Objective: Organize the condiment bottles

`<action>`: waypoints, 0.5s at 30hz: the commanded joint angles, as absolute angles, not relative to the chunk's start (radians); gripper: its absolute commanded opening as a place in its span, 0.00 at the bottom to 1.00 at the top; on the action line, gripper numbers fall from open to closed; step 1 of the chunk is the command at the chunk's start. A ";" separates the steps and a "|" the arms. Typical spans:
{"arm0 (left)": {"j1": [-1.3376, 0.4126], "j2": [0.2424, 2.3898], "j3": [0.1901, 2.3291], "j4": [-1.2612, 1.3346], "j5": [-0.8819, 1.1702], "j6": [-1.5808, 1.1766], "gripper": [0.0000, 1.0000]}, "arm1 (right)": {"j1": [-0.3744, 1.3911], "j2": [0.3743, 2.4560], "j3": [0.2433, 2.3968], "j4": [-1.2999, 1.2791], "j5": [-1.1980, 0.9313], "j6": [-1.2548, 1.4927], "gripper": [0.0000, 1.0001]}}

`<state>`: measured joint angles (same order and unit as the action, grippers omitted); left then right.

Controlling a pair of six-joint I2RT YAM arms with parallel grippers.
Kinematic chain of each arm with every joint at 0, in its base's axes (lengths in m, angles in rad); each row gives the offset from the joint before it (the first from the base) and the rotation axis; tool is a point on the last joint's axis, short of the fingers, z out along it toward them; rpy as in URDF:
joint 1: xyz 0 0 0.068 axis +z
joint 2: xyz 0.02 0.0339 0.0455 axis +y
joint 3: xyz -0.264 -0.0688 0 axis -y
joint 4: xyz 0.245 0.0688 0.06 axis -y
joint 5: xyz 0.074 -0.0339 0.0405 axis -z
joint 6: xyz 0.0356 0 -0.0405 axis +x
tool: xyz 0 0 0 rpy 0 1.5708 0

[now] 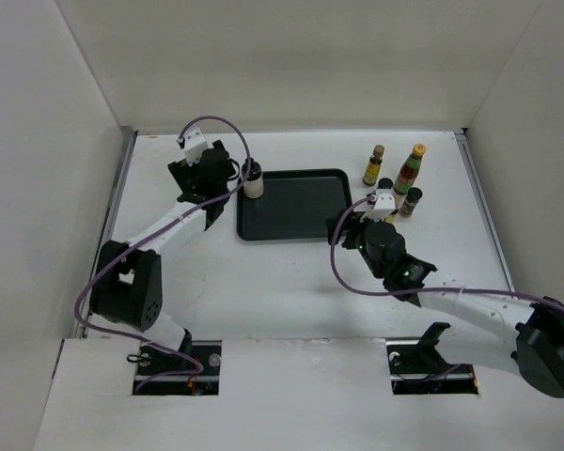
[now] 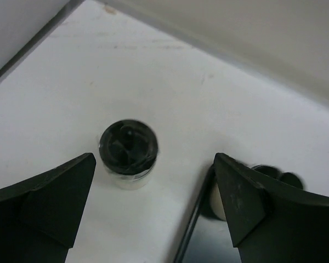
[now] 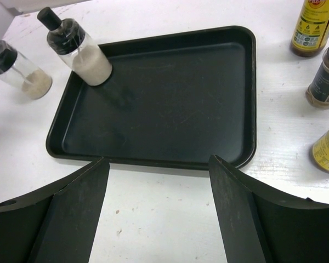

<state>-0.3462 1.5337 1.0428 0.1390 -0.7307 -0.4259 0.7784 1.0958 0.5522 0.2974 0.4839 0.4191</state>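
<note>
Left gripper point(image 2: 153, 159): fingers spread on either side of a white bottle point(image 2: 128, 150), not touching it. This bottle stands on the table point(image 1: 291, 291), just left of the tray point(image 1: 301, 211). A second white bottle point(image 1: 253, 178) stands in the tray's far-left corner. Right gripper point(image 3: 159, 160): fingers spread, gripping nothing, just right of the tray. A yellow-labelled bottle point(image 1: 373, 165), a yellow-capped bottle point(image 1: 411, 167) and a short dark bottle point(image 1: 411, 201) stand farther right.

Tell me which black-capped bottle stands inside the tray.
The fuller bottle, in the tray's corner; the other black-capped bottle stands on the table outside it.
</note>
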 commanded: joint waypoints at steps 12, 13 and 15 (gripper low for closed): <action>-0.232 1.750 1.123 0.121 -0.707 -0.437 0.87 | 0.774 1.141 0.568 0.333 0.462 0.426 0.81; -0.228 1.755 1.127 0.123 -0.706 -0.436 0.87 | 0.774 1.141 0.569 0.333 0.462 0.423 0.81; -0.222 1.766 1.135 0.130 -0.696 -0.428 0.86 | 0.774 1.141 0.569 0.333 0.462 0.423 0.81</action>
<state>-0.2344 1.7748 1.0779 0.0933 -0.7013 -0.4408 0.7784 1.1400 0.5522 0.2966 0.4698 0.4191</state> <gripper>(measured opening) 0.867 0.806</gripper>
